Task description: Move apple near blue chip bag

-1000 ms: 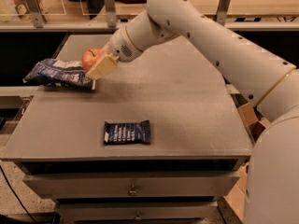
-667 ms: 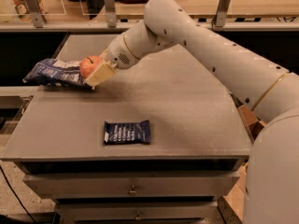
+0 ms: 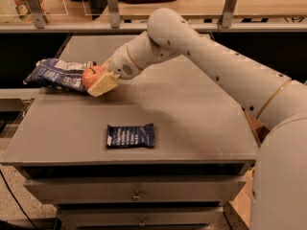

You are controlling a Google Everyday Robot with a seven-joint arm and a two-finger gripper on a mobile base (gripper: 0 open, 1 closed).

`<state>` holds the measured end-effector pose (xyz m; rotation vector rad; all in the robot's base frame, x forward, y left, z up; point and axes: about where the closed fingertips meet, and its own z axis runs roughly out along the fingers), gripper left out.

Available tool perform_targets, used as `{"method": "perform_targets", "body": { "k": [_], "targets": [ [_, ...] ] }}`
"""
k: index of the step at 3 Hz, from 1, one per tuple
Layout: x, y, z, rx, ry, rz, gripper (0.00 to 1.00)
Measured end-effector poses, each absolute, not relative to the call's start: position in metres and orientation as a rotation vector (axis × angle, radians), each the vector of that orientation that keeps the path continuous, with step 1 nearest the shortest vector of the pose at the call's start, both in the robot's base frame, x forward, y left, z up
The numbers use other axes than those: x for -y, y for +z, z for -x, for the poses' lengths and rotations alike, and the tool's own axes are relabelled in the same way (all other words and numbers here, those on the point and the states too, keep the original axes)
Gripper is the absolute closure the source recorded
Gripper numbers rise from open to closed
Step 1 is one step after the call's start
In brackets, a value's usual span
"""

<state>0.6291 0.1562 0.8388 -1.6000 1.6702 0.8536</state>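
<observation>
The red-orange apple point(image 3: 92, 75) sits in my gripper point(image 3: 97, 82), whose cream fingers point(image 3: 103, 84) are opening around it, low over the grey table point(image 3: 192, 123) at its far left. The apple touches or nearly touches the right end of the blue chip bag point(image 3: 55, 74), a wrinkly dark blue foil bag with white patches lying at the table's left edge. My white arm reaches in from the right across the table.
A small flat dark navy packet point(image 3: 130, 135) lies near the table's front edge, in the middle. Drawers point(image 3: 136, 193) sit under the tabletop. A counter with metal posts point(image 3: 112, 6) runs along the back.
My gripper has carried the apple left and down, from beside the bag's right end to right against it, closer to the tabletop.
</observation>
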Motion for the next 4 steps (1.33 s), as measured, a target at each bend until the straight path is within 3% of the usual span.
{"method": "perform_targets", "body": {
  "k": [2, 3, 4],
  "targets": [
    [-0.1618, 0.8276, -0.6265, -1.653, 0.871, 1.639, 0.12],
    [-0.1637, 0.8265, -0.6255, -1.653, 0.874, 1.642, 0.00],
    [-0.1638, 0.8265, -0.6255, -1.653, 0.874, 1.642, 0.00]
  ]
}}
